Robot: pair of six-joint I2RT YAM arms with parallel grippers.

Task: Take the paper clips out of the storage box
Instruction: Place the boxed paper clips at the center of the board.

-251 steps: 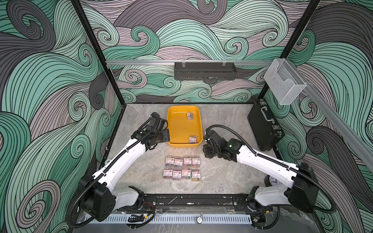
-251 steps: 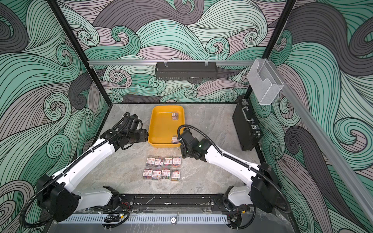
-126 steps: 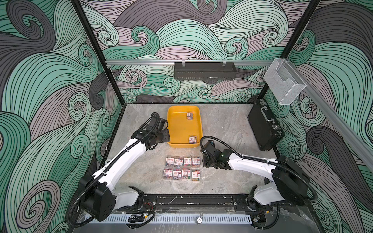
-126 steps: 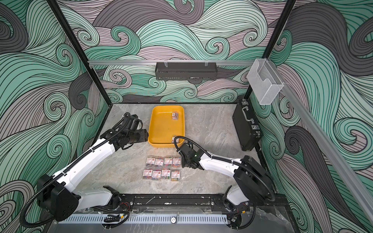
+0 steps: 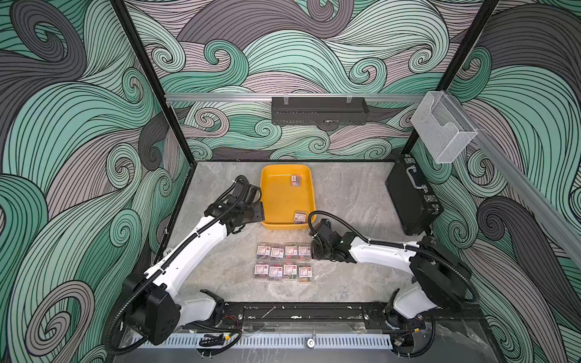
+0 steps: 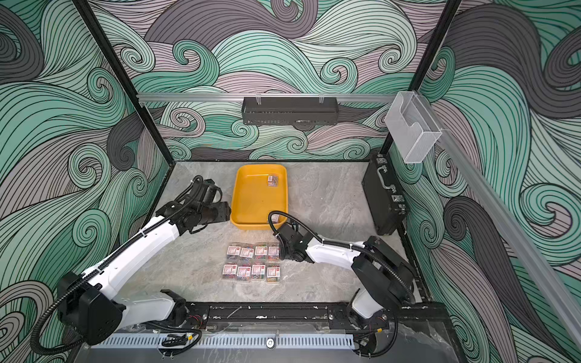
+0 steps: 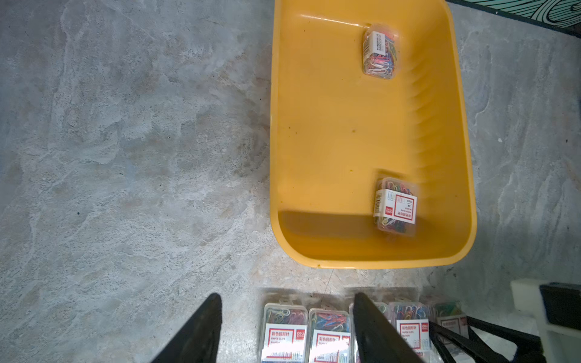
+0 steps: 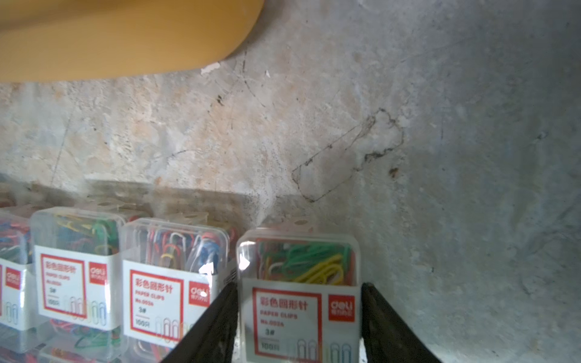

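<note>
Toward the desk's front edge, your right fingers (image 8: 217,320) flank the end box of paper clips (image 8: 298,257); pinching or freed, you cannot tell, so withdrawing could drag it. Farther back, two boxes sit in the storage box (image 5: 284,201); your left fingers (image 7: 201,330) gape empty beside it.

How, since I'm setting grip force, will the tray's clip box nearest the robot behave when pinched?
Probably rigid: the clip box keeps crisp, square edges. Likely slippery, since its clear plastic looks smooth. Lying flat in the yellow tray, it should slide rather than roll.
</note>
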